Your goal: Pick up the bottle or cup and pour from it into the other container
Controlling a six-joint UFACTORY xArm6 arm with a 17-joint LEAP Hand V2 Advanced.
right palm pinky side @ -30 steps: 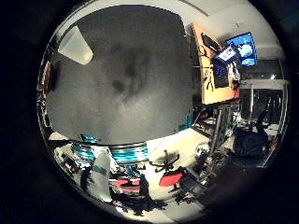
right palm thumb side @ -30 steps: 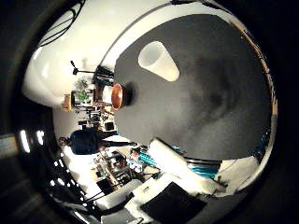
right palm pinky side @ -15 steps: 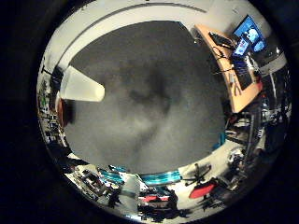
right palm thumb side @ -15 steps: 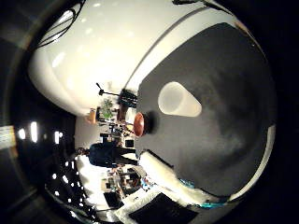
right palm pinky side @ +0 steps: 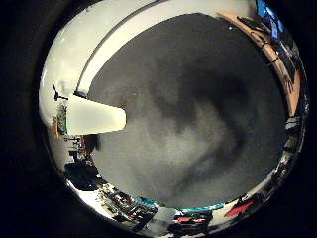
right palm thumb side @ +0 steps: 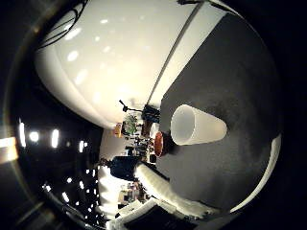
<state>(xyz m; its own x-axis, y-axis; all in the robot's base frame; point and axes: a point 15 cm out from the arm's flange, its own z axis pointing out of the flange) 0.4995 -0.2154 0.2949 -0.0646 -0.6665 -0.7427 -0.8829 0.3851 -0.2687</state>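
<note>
Both views are taken from the palm of the hand, one at the little finger side and one at the thumb side. The little finger side view is directed almost straight at the dark grey table top [right palm pinky side: 198, 129], which fills most of it, so the table is seen from fairly near. The thumb side view is turned more obliquely, along the table toward the white wall [right palm thumb side: 120, 62] and the room beyond. The translucent white cup [right palm thumb side: 196, 125] and the table around it are shared by both views. Beside the cup, at the table's edge, a reddish-brown bowl [right palm thumb side: 159, 143] is seen in the thumb side view.
</note>
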